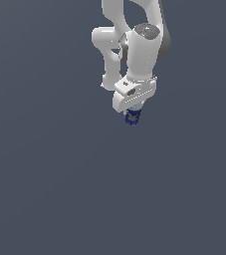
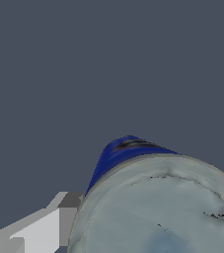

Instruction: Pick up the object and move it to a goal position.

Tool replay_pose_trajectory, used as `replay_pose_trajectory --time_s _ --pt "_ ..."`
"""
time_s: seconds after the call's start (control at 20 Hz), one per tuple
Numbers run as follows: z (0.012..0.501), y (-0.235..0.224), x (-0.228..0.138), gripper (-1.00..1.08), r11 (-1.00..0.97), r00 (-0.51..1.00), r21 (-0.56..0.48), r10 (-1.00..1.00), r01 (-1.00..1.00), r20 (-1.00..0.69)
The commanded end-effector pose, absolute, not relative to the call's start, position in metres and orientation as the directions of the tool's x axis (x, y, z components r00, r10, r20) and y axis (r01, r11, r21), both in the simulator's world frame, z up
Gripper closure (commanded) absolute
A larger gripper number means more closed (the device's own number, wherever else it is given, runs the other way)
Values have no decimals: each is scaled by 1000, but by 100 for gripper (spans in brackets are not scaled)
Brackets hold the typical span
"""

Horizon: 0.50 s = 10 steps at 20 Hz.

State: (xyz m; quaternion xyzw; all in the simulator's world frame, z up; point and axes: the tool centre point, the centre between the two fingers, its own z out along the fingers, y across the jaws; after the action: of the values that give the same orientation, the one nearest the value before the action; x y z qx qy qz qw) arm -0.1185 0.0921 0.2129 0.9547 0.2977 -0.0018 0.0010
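White, glossy Panda arm [image 1: 134,45] reaches down over flat, matte slate-grey table [image 1: 45,189]. End effector [image 1: 132,115] clenched on can [image 1: 132,118], small dark-blue cylinder protruding just below white hand in exterior view. Can appears raised clear of table, though even grey render gives no shadow to confirm. Wrist view: can's pale, mottled blue-white top fills lower corner, dark-blue curved side with black label marks beyond; one boxy grey-white finger [image 2: 44,230] pressed against can's side, other finger outside frame.
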Motion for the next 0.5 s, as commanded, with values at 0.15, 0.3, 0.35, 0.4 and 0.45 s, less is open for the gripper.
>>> replay_pose_trajectory --time_s 0.15,0.3,0.35,0.4,0.45 --pt "270 130 -127 108 -823 823 3 569 569 -1" --pt "299 150 -132 108 -822 822 2 569 569 -1" --pt "309 157 -133 108 -822 822 2 569 569 -1" --pt "319 163 -134 108 -822 822 2 569 569 -1" --pt "329 170 -136 108 -822 822 2 569 569 -1"
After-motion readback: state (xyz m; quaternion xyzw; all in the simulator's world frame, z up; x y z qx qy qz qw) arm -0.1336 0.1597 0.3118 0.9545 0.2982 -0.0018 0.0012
